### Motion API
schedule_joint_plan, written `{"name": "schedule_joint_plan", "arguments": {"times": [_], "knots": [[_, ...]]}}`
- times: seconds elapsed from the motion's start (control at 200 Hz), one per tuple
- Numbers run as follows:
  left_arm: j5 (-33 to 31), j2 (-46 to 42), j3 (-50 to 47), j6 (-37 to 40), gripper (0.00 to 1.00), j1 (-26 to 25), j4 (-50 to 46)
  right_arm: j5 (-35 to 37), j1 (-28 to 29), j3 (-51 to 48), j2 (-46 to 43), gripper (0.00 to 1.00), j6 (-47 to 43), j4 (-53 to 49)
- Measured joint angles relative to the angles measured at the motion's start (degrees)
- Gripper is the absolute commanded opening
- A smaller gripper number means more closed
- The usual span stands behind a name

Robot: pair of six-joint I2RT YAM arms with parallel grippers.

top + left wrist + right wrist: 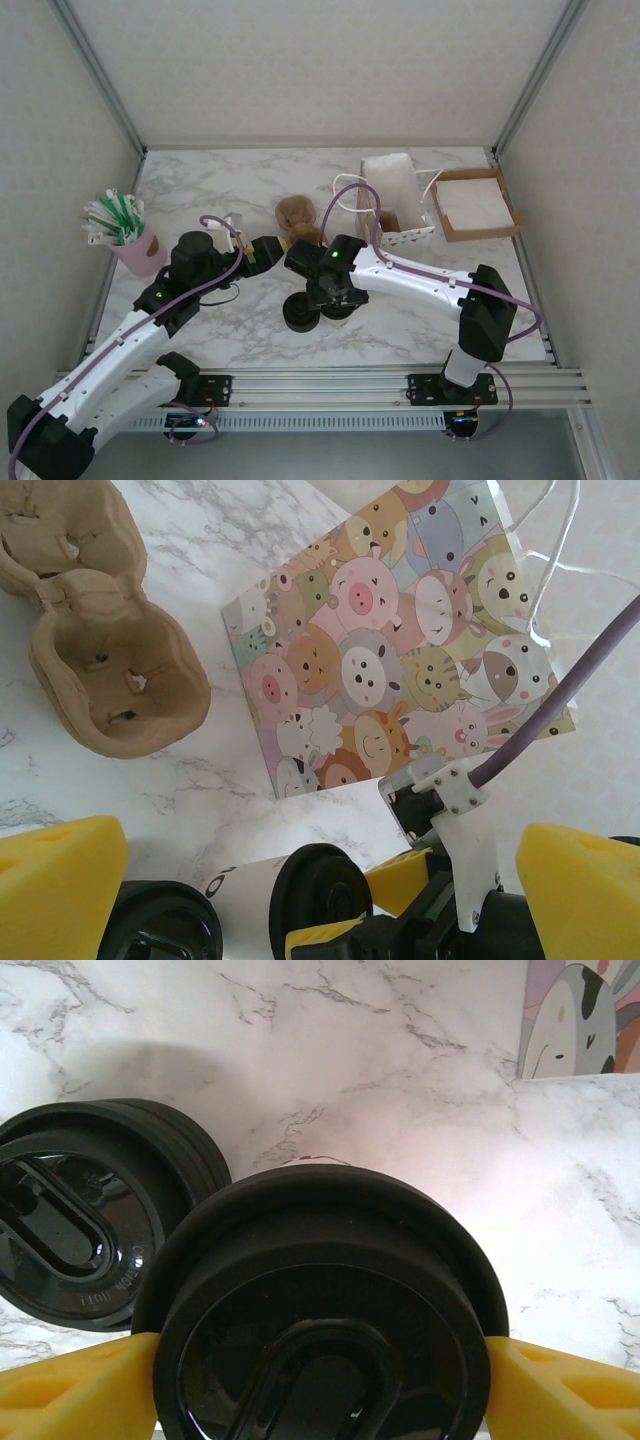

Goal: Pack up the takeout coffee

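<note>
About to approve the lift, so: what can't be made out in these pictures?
- Right wrist: the cup wall of the takeout coffee, hidden under its own lid, so whether the right gripper presses it.
- Top external: the same cup, mostly covered by that gripper.

I see a black lid on the takeout coffee (320,1300); lid pile (90,1210) at its ten o'clock, black too; table (400,1080) white marble, grey veins; bag (580,1020) at one o'clock, pastel cartoon animals; carrier (110,670) tan.
</note>
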Motion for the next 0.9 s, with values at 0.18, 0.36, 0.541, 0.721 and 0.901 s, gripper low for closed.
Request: {"name": "schedule_joint_plan", "arguments": {"times": [0.18, 0.36, 0.541, 0.721, 0.901], "knots": [[0.0, 0.0, 0.0, 0.0, 1.0, 0.0, 0.0, 0.0, -0.1, -0.1, 0.0, 0.78, 0.0, 0.3], [0.0, 0.0, 0.0, 0.0, 1.0, 0.0, 0.0, 0.0, -0.2, -0.2, -0.1, 0.77, 0.0, 0.3], [0.0, 0.0, 0.0, 0.0, 1.0, 0.0, 0.0, 0.1, -0.2, -1.1, -1.0, 0.81, -0.1, 0.6], [0.1, 0.0, 0.0, 0.0, 1.0, 0.0, 0.0, 0.2, -0.2, -1.1, -1.9, 0.82, -0.3, 0.7], [0.2, 0.0, 0.0, 0.0, 1.0, 0.0, 0.0, 0.2, -0.2, -1.1, -2.2, 0.81, -0.5, 0.6]]}}
